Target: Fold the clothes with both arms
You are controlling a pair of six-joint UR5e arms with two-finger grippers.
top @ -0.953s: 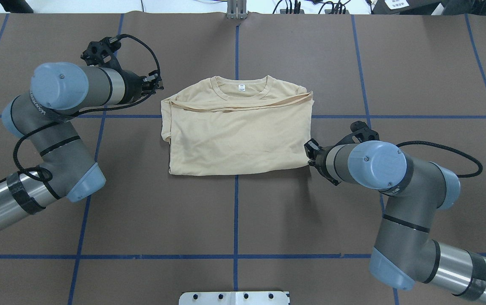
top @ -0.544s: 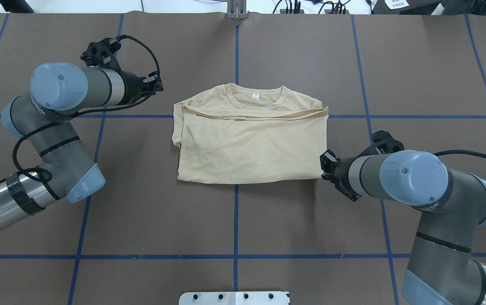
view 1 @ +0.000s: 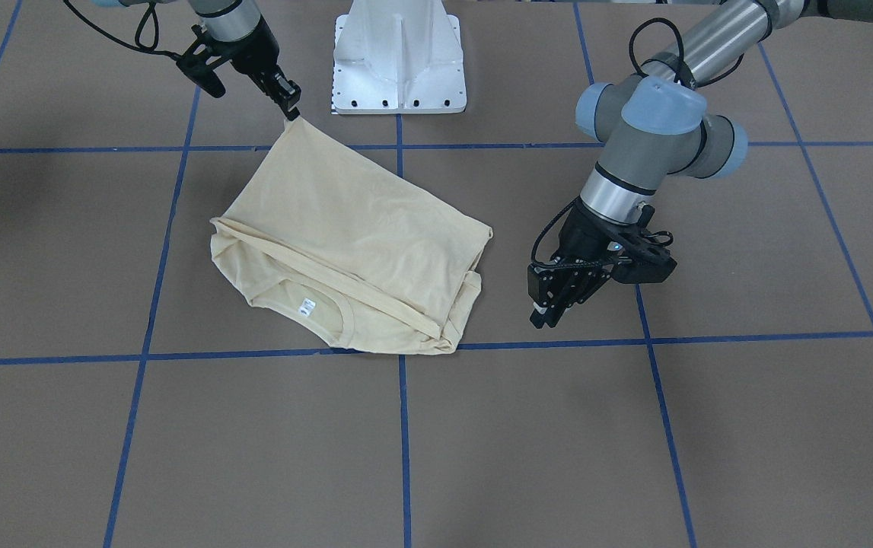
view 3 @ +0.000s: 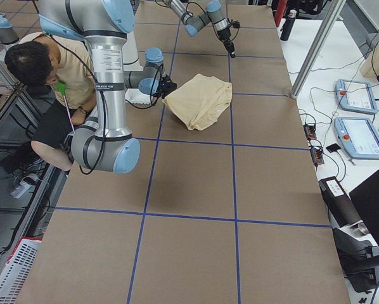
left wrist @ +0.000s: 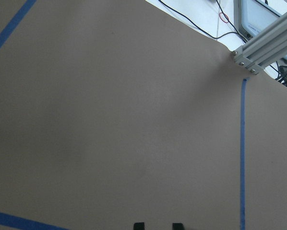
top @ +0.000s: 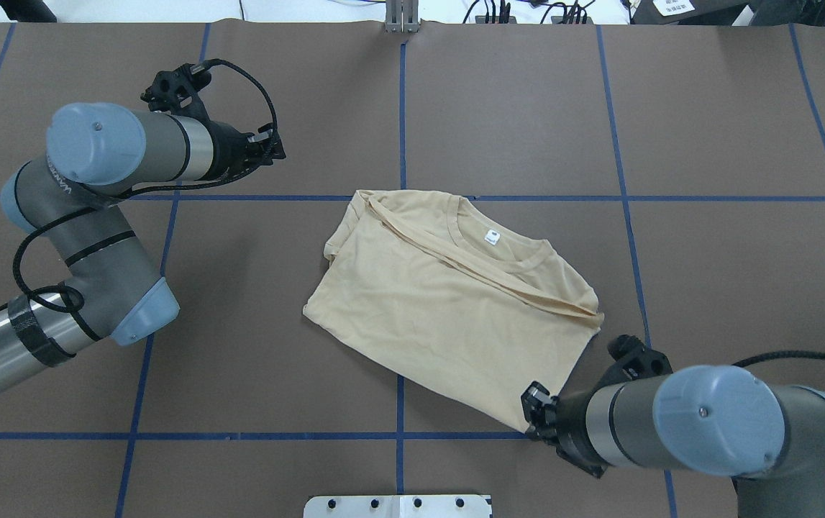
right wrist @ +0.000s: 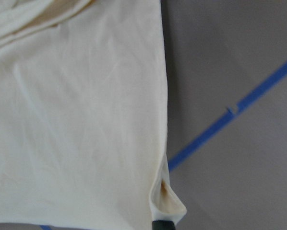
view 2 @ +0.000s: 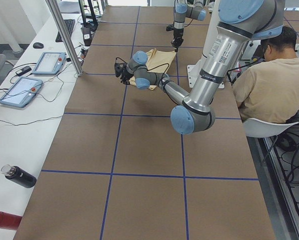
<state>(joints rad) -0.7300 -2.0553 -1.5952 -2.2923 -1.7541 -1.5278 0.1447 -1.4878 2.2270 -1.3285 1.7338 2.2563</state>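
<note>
The cream-yellow shirt (top: 448, 309) lies folded and skewed on the brown table, collar tag (top: 491, 235) up, with no print showing. My right gripper (top: 538, 417) is shut on the shirt's near right corner; the front view shows the right gripper (view 1: 291, 103) holding that corner pulled taut. The right wrist view shows the pinched corner (right wrist: 167, 206) at the fingertip. My left gripper (top: 272, 147) hangs empty left of the shirt, apart from it. In the left wrist view the left gripper (left wrist: 158, 225) shows two fingertips with a gap over bare table.
The white pedestal base (view 1: 398, 53) stands at the table's near edge. An aluminium post (left wrist: 263, 45) stands at the far edge. A seated operator (view 2: 269, 75) is beside the base. Blue tape lines (top: 400, 108) cross the table.
My right gripper has pulled the shirt's corner toward the robot. The shirt has slid and turned askew. The left arm has barely moved.
</note>
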